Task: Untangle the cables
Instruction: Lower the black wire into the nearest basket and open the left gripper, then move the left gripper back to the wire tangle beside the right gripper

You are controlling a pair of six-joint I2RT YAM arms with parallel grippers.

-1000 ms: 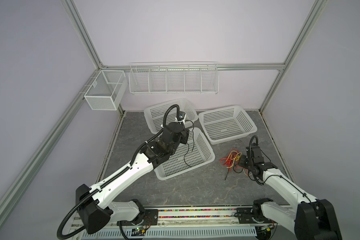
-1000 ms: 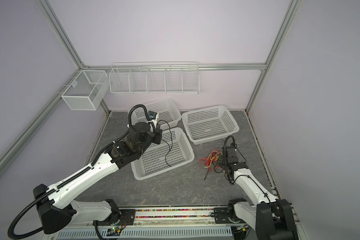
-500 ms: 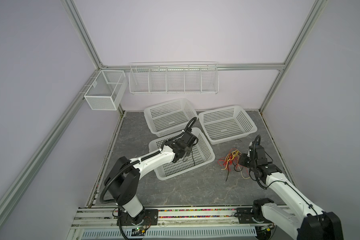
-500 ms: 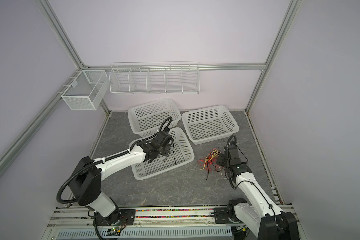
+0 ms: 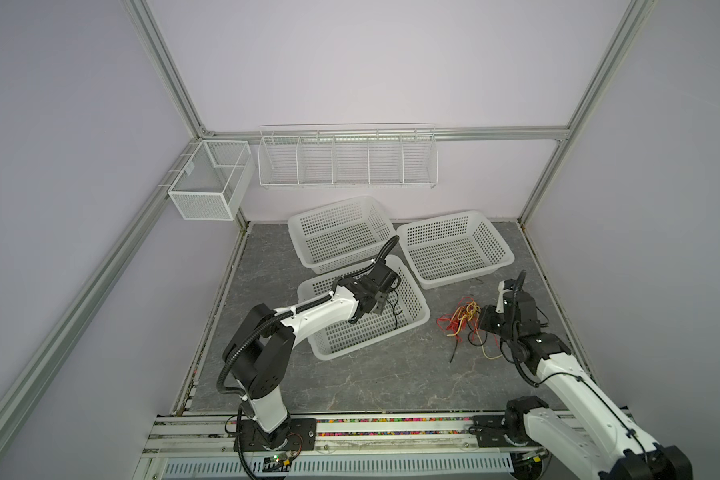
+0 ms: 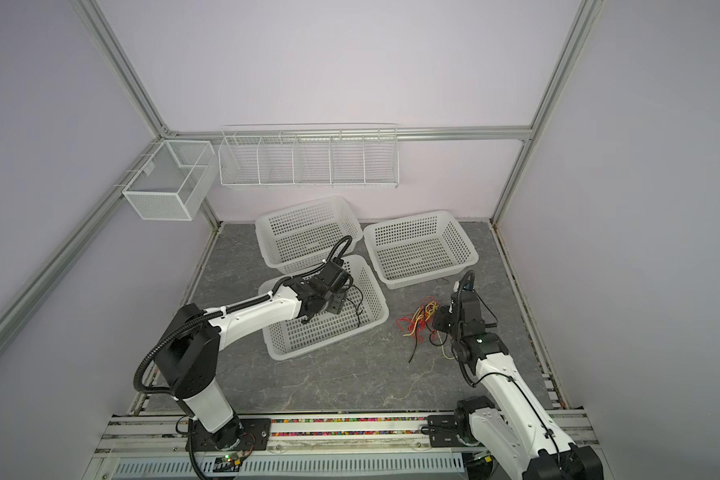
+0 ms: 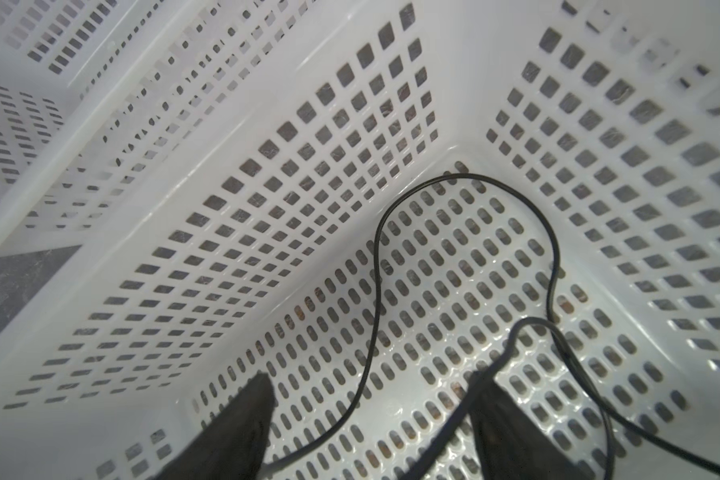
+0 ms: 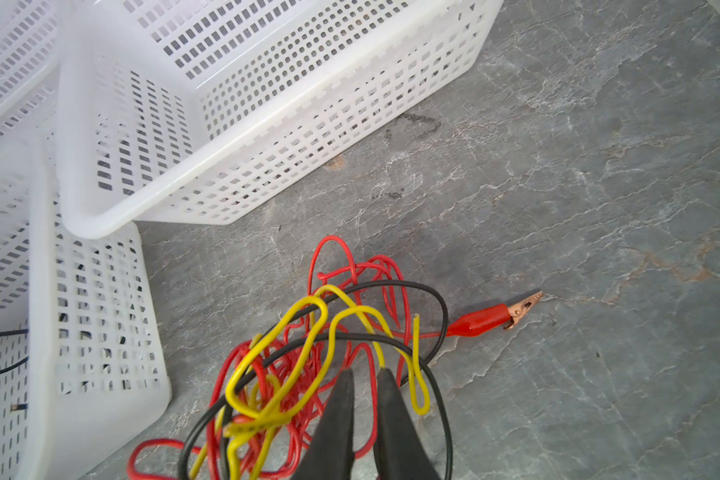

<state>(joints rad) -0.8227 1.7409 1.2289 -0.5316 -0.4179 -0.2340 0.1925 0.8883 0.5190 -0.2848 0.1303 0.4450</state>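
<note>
Top views: poises left gripper (image 5: pixel 378 308), jaws spread, in basket (image 5: pixel 417 293), right gripper (image 5: pixel 479 322) barely parted over cables (image 5: pixel 460 318), on grey marbled table (image 5: pixel 391 374), lilac walls (image 5: pixel 350 62).

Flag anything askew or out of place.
Three white perforated plastic baskets sit skewed at different angles. A knot of red, yellow and black cables lies on the grey stone-patterned tabletop; one black cable lies apart in the nearest basket.
</note>
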